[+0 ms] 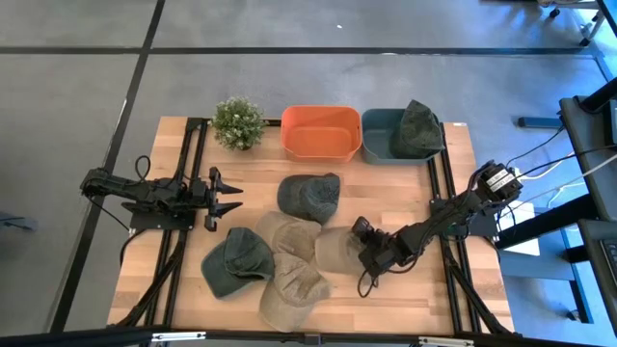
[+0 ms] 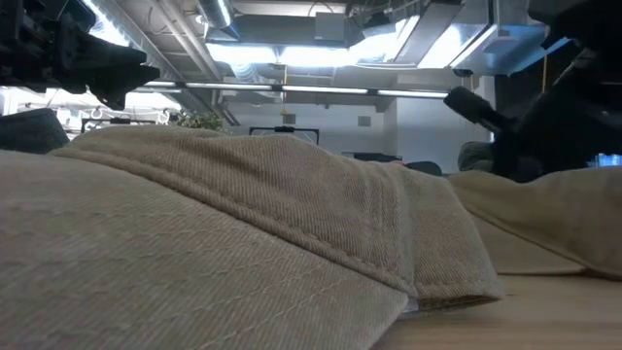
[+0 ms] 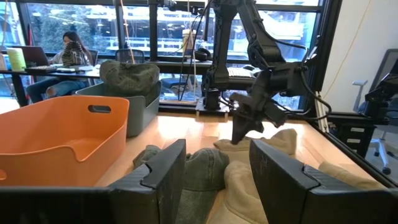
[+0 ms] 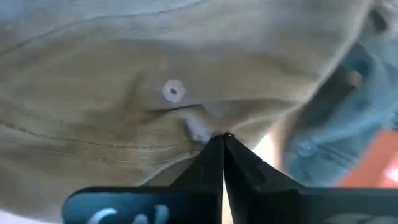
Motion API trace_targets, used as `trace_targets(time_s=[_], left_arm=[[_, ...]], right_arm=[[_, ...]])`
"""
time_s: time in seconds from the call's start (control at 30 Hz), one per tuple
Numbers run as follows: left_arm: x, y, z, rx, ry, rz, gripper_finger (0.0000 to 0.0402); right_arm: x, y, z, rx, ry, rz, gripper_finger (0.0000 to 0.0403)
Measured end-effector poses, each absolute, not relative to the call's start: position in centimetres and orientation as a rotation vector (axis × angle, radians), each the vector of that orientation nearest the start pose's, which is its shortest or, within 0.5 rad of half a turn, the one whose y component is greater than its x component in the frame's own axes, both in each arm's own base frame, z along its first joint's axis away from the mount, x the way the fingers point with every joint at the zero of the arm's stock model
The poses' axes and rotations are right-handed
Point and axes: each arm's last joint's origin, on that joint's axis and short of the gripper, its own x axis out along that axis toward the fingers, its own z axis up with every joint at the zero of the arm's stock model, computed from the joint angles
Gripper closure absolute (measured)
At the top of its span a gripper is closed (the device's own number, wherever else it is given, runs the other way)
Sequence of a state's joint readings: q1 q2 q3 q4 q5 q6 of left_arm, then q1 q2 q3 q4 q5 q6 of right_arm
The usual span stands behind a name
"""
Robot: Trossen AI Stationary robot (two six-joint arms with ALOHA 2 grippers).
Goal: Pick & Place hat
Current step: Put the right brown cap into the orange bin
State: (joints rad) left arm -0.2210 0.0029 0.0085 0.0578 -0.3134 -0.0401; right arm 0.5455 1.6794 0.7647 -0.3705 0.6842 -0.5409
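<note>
While the left arm waits at the left side of the pale wooden slatted table (image 1: 386,289), the right arm reaches in low from the right edge. At the far edge an orange plastic bin (image 1: 321,130) stands beside a grey-blue plastic bin (image 1: 378,145), which holds a dark green cloth cap (image 1: 418,126) leaning on its right wall. A small green potted plant (image 1: 237,122) stands just left of the orange bin. Five more caps lie on the boards: a dark grey-green cap (image 1: 308,195) at the centre, a dark green cap (image 1: 235,262) toward the front left, and three tan fabric caps overlapping each other, one in the middle (image 1: 287,235), one at the front (image 1: 292,288), and one on the right (image 1: 337,249). The right gripper (image 1: 368,255) rests on that right-hand tan cap, its fingers pressed together on a fold of the cloth. The left gripper (image 1: 231,199) hovers with its fingers apart, holding nothing.
</note>
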Motion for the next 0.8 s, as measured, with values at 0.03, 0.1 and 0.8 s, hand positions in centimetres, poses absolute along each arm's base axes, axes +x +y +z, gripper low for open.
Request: trace_targets(time_s=[0.03,0.1,0.8], left_arm=[[9.5,-1.2,17.2,-0.057,-0.063,0.091,0.0229],[9.5,-1.2,17.2,-0.057,-0.063,0.091,0.0229],[9.5,-1.2,17.2,-0.056,-0.063,0.091,0.0229]], right_arm=[[24.1,12.5,12.3,-1.218,1.085,0.133,0.0397],[24.1,12.7,12.5,-1.166,1.06,0.032,0.0397],[24.5,14.6,14.8,-0.806,0.96,-0.221,0.0245]])
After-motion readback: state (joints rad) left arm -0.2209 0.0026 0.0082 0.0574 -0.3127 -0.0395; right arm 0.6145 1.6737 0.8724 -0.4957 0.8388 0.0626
